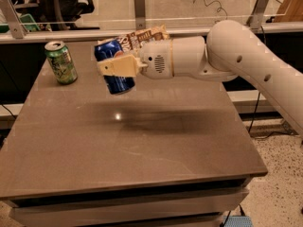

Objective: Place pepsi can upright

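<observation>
My gripper [113, 68] clamps the pepsi can [110, 51], slightly tilted, above the table [142, 145] near its eleven o'clock corner, a green can [60, 62] at its nine o'clock; grasp made, I judge, with lowering upright and release left.

Two cans [110, 49] [61, 63], one bag [143, 35], end effector [115, 69] aloft

The two-finger gripper [110, 68] hung over the rear-left part of the brown rectangular tabletop [142, 155], clamped around the tilted dark blue pepsi can [122, 83], which was off the surface. A green drink can [60, 63] stood upright to its left, near but apart. A brown snack bag [144, 36] lay just behind. The front and middle of the top lay open, while the thick white arm [246, 60] barred the right rear.
</observation>
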You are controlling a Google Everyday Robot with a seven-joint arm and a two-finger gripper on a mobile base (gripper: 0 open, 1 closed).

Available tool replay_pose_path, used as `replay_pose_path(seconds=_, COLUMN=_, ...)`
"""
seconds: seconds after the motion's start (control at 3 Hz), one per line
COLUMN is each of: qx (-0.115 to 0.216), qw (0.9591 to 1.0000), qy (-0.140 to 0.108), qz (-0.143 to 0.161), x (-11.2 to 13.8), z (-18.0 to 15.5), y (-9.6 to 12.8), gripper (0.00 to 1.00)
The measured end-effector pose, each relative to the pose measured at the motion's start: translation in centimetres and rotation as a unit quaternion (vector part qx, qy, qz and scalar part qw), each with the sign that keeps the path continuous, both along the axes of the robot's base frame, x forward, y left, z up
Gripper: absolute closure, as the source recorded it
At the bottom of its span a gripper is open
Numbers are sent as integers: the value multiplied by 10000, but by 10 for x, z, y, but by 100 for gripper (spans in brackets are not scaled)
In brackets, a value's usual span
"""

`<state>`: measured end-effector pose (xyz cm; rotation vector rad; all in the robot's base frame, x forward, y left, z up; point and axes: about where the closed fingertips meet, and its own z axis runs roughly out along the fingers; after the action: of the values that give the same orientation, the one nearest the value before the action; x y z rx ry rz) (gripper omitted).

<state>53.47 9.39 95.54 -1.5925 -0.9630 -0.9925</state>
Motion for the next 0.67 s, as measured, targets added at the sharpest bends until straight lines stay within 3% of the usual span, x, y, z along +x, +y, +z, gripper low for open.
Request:
replay_pose_path(seconds=0.33, qx=-5, qw=9982, qy=-481, qz=365, x=-11, z=12, y=0, gripper=100)
replay_pose_path(seconds=0.67, qx=29, qw=9903, qy=-1045, qz=915, x=-29, z=6, y=-7, gripper=100)
